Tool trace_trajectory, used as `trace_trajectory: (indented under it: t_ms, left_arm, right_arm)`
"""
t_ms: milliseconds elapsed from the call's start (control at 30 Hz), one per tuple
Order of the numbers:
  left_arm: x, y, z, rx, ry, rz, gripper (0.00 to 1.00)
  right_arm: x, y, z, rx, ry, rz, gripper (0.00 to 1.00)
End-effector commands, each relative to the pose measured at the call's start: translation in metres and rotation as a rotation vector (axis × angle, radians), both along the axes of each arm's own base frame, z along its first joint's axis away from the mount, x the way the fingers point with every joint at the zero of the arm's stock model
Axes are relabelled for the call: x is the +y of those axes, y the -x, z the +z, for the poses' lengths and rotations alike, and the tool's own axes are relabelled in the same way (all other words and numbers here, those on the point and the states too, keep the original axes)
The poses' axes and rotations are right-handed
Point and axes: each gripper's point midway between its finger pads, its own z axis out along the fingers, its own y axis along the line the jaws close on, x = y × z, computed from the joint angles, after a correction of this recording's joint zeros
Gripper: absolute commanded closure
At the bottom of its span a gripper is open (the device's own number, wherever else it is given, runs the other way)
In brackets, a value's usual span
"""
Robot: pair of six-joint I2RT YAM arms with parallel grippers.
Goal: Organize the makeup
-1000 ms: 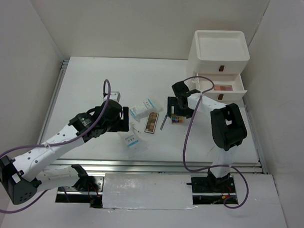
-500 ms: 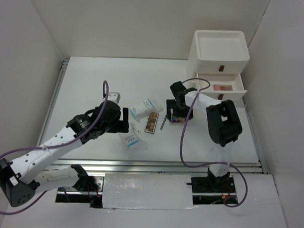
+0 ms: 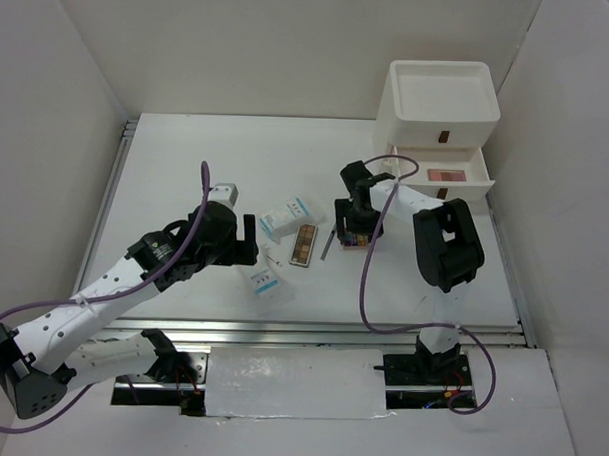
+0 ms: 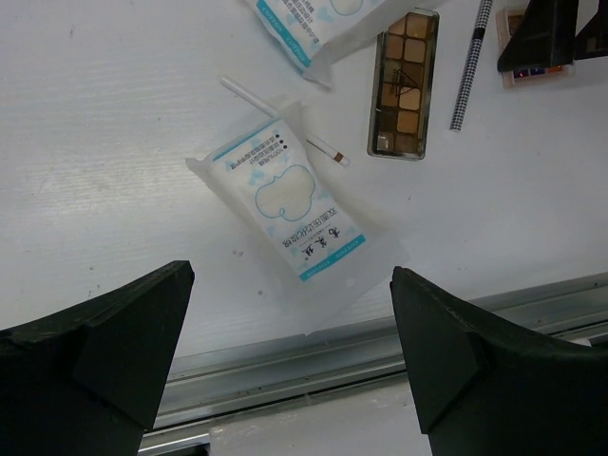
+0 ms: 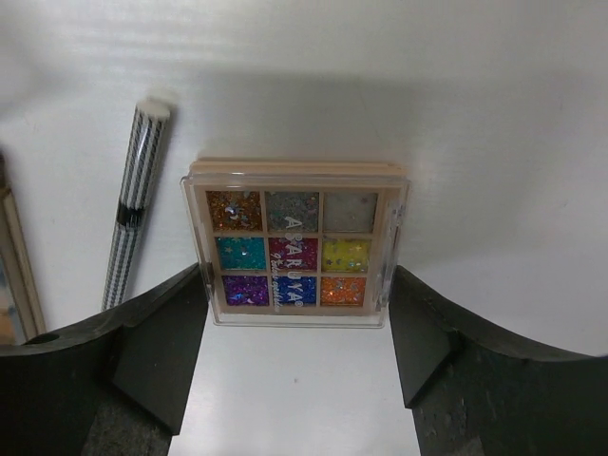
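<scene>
A multicoloured eyeshadow palette lies flat on the white table, and my right gripper has come down over it. Its two fingers press against the palette's left and right edges. In the top view this gripper sits just in front of the drawer unit. A thin grey pencil lies just left of the palette. The brown palette and two printed sachets lie mid-table. My left gripper hangs open above the near sachet, holding nothing.
The white stacked drawer unit stands at the back right, its middle drawer pulled open with a pink compact inside. A metal rail runs along the table's near edge.
My right gripper has dropped onto the multicoloured palette and its fingers have narrowed onto the palette's sides. The left arm has shifted slightly forward and left, still open.
</scene>
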Motion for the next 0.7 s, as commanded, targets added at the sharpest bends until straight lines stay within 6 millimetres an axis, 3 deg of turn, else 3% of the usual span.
trace_trajectory:
  t_ms: [0,133,167,300,333,467,667]
  left_arm:
    - [-0.003,-0.002,0.006,-0.029,0.015,-0.018,0.01]
    - [-0.003,-0.001,0.009,-0.034,0.019,-0.018,0.01]
    - [-0.003,-0.001,0.011,-0.036,0.021,-0.019,0.01]
    - [-0.001,0.003,0.018,-0.042,0.029,-0.032,0.01]
    - [-0.001,0.005,0.022,-0.056,0.034,-0.047,0.01]
    - [0.006,0.01,0.03,-0.078,0.011,-0.073,0.01]
    - [0.023,0.013,0.027,-0.099,-0.04,-0.048,0.01]
  right_arm:
    - [0.008,0.002,0.042,-0.094,-0.081,0.002,0.58]
    - [0.014,-0.003,0.099,-0.242,-0.178,0.006,0.57]
    - [0.011,-0.009,0.124,-0.305,-0.199,-0.007,0.56]
    - [-0.021,-0.038,0.172,-0.444,-0.224,-0.127,0.54]
    - [-0.045,-0.054,0.185,-0.495,-0.232,-0.198,0.54]
    - [-0.105,-0.09,0.212,-0.619,-0.2,-0.376,0.54]
    - [-0.146,-0.127,0.232,-0.696,-0.166,-0.51,0.52]
